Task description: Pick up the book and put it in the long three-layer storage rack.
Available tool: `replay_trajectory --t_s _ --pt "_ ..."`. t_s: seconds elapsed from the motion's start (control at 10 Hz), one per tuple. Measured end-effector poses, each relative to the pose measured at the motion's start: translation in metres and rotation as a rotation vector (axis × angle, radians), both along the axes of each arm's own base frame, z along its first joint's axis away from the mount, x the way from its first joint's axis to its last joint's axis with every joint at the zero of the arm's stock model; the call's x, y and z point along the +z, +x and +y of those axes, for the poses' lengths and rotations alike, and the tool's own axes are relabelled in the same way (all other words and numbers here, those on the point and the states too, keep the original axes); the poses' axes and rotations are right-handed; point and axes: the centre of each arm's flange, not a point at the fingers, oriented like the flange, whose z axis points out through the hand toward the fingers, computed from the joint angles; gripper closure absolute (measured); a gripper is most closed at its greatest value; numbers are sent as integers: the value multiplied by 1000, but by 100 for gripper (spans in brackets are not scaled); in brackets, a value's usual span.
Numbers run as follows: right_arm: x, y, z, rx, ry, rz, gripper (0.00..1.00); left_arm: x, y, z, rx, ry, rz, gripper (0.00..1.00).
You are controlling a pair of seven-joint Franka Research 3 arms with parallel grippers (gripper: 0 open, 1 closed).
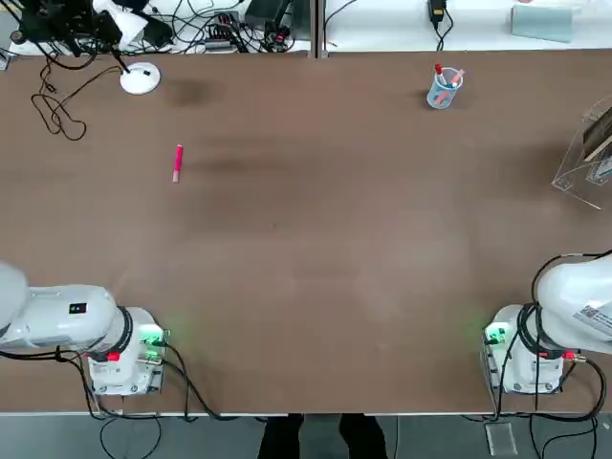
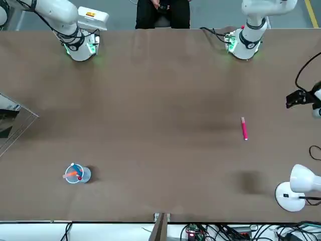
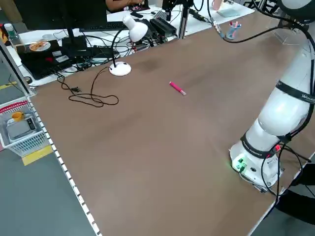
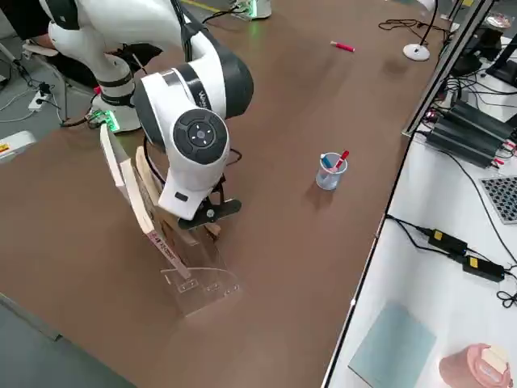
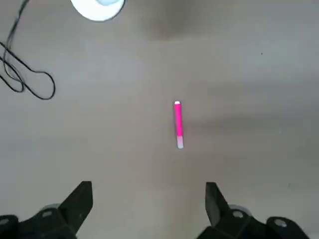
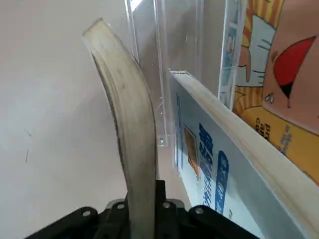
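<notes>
The book shows its pale, bowed page edge in the right wrist view and stands upright between the fingers of my right gripper, which is shut on it. It is at the open end of the clear storage rack, next to a blue-and-white book that leans in the rack. In the right side view my right wrist hangs over the rack at the table's right edge. My left gripper is open above bare table, away from the rack.
A pink pen lies at the left middle of the table. A clear pen cup stands at the back right. A white lamp and a black cable sit at the back left. A person is at the near edge.
</notes>
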Motion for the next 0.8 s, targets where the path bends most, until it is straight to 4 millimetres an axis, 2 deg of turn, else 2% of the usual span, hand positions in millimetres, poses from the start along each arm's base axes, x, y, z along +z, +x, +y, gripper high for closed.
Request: replay_trajectory --t_s 0.6,0.8 --pt "-19 5 -5 -10 -8 -5 85 8 -7 8 19 -8 10 0" --pt "-21 5 -7 -13 -10 -6 85 8 -7 3 9 -17 9 0"
